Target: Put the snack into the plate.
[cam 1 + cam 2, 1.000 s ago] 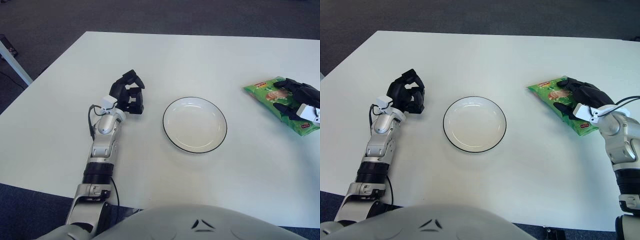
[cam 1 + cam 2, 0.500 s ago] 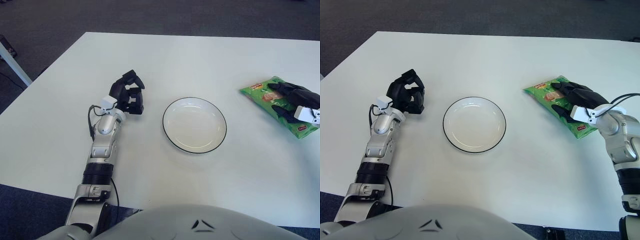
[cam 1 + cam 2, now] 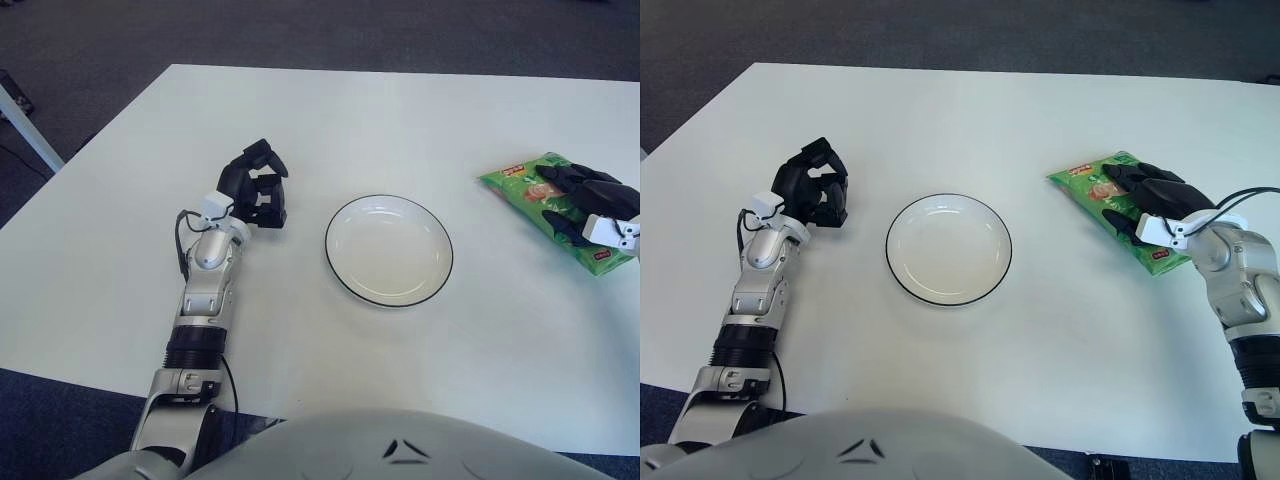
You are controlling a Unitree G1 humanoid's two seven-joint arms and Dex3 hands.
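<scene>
table (image 3: 1060,340): a white tabletop is filling most of both views, with dark carpet showing beyond its far edge and at the left corner.
robot body: a grey rounded torso is showing at the bottom edge, with both arms reaching forward onto the table.
plate (image 3: 902,270): a round white plate with a thin dark rim is sitting near the middle of the table, holding nothing, well apart from both hands.
snack (image 3: 1085,185): a green snack packet with red and yellow print is lying flat on the table to the right of the plate, well apart from it (its long side is running diagonally, the near end pointing toward the robot's right forearm).
right hand (image 3: 1148,192): the black fingers are lying spread across the top of the packet, one finger reaching along the far side and another along the near side; they are pressing on it or closing round it, though whether they are truly gripping it is not something i can tell.
left hand (image 3: 814,188): it is showing left of the plate, over the tabletop, its black fingers curling inward toward each other and enclosing nothing.
</scene>
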